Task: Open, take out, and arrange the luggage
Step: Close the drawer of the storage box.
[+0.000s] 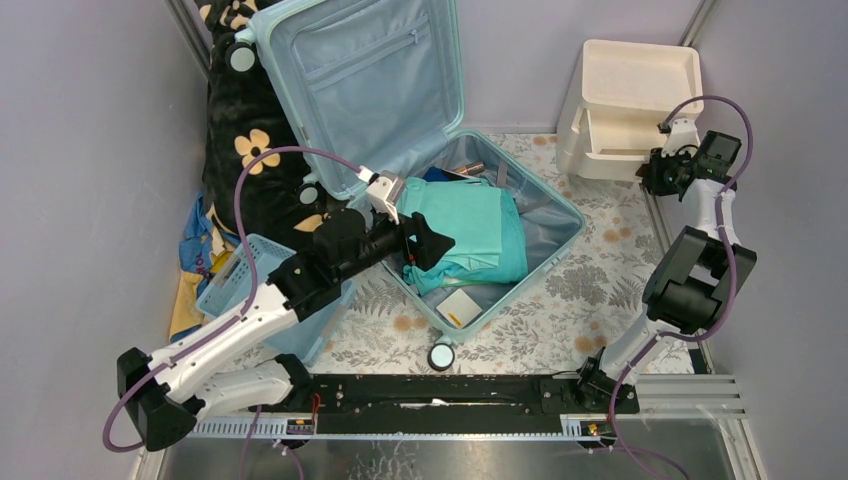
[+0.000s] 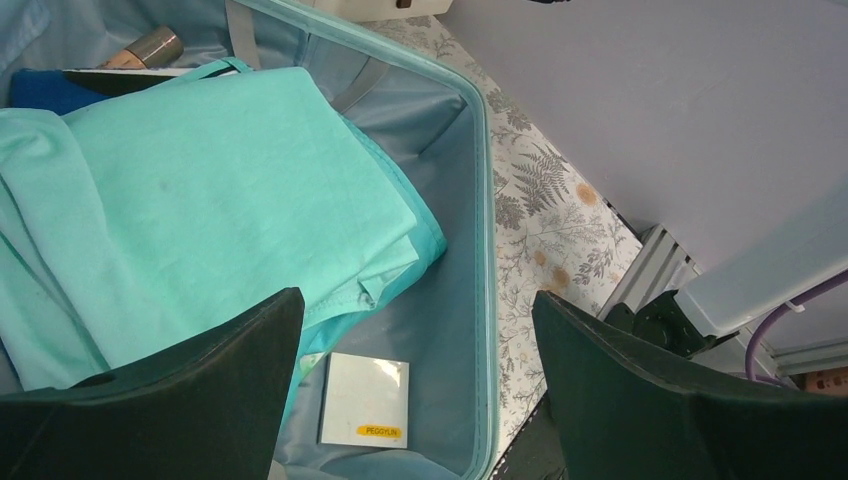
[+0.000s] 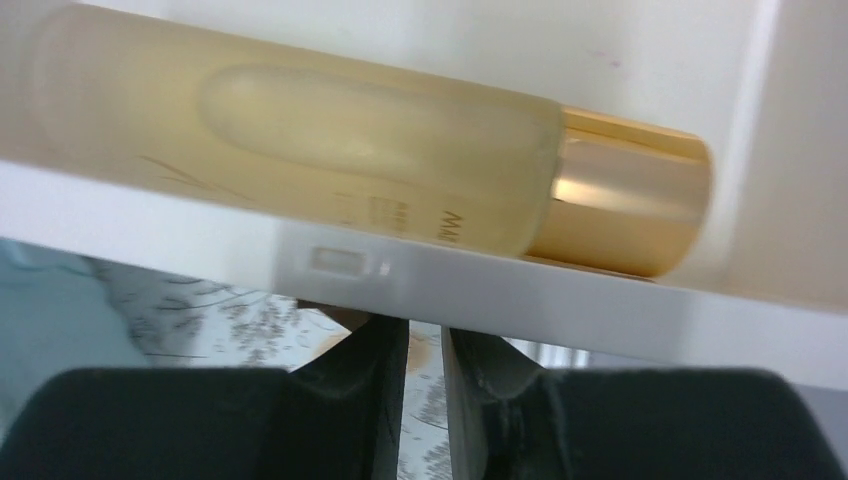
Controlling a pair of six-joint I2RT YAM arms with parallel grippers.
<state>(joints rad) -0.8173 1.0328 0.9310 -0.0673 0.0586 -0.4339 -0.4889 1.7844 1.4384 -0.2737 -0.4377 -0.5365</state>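
hovering l fingers (image 2: 200,400) wide apart over cloth (image 2: 220,170) in luggage (image 2: 485,250), r fingers (image 3: 370,400) nearly together at drawer (image 3: 600,300)

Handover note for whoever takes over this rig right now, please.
Left gripper: open, over the folded teal cloth inside the pale aqua hard-shell suitcase.
Right gripper: fingers nearly together at the front edge of the cream plastic drawer unit; grip unclear.
Done: suitcase lid open; frosted yellow bottle with gold cap lies in the drawer unit.
Left: cloth, small white card with yellow label and other items not yet taken out.
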